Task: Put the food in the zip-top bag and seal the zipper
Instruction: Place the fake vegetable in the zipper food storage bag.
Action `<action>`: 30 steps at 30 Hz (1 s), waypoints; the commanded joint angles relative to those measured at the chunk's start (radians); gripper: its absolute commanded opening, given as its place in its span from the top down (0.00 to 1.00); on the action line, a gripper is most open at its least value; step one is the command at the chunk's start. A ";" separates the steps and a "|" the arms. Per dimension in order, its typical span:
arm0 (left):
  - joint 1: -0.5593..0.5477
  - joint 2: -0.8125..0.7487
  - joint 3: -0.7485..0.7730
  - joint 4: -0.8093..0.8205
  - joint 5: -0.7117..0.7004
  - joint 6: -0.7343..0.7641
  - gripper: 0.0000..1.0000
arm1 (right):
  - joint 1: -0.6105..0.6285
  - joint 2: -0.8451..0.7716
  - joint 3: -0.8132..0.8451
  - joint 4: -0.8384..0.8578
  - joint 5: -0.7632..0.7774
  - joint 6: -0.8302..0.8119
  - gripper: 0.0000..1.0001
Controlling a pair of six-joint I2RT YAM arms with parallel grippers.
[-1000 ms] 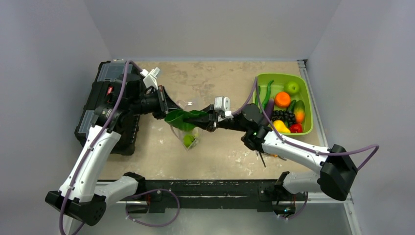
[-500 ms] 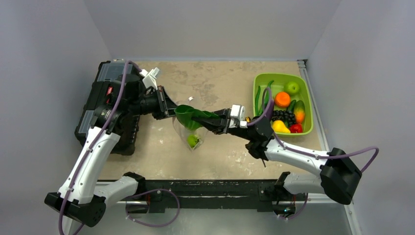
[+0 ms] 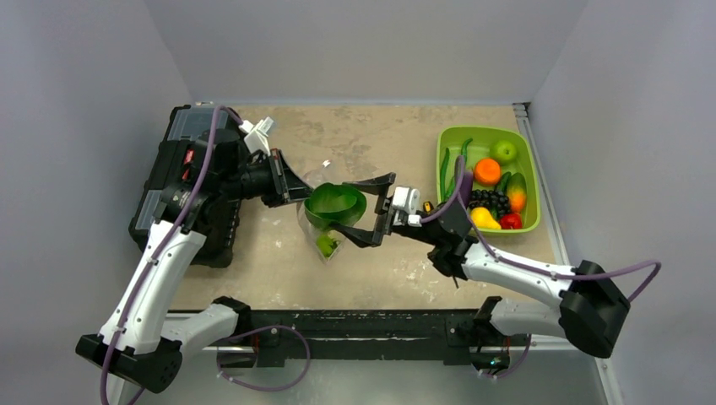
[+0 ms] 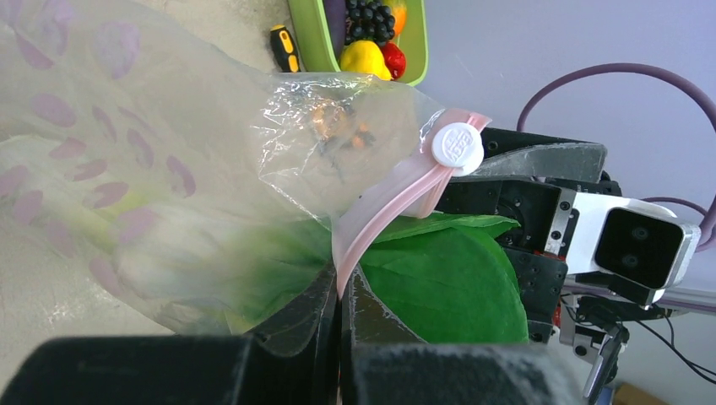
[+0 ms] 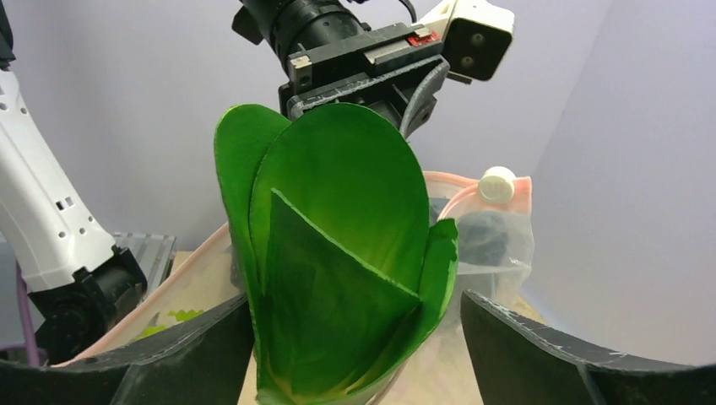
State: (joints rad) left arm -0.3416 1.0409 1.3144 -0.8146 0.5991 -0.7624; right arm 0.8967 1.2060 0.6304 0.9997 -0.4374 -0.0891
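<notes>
Even diffuse overhead light, soft shadows, sharp overhead view, blurred near edges in wrist views

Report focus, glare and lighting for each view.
Top external: soft, even light, everything sharp. Left wrist: the left gripper is a dark blur up close, and the zip-top bag glints where it creases. Right wrist: the leafy vegetable is crisp and evenly lit.

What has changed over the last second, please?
The right claw drew back rightward and opened, letting go of the leafy vegetable, now left in the mouth of the zip-top bag. The left claw stayed shut on the pink zipper.
</notes>
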 commanded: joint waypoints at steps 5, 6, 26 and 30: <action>-0.004 0.001 0.005 0.056 0.021 -0.001 1.00 | -0.002 -0.169 0.055 -0.313 0.080 -0.006 0.10; -0.004 0.003 -0.001 0.064 0.022 -0.007 1.00 | -0.002 -0.169 0.062 -0.322 0.062 0.000 0.10; -0.004 -0.033 -0.002 0.089 0.034 -0.089 1.00 | 0.067 -0.042 0.241 -0.535 0.068 -0.126 0.31; -0.005 -0.091 -0.029 0.136 -0.039 -0.194 1.00 | 0.105 -0.011 0.266 -0.577 0.110 -0.135 0.36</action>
State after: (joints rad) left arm -0.3420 1.0309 1.2888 -0.7780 0.5892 -0.8379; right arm 0.9722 1.1717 0.8440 0.4751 -0.4015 -0.1860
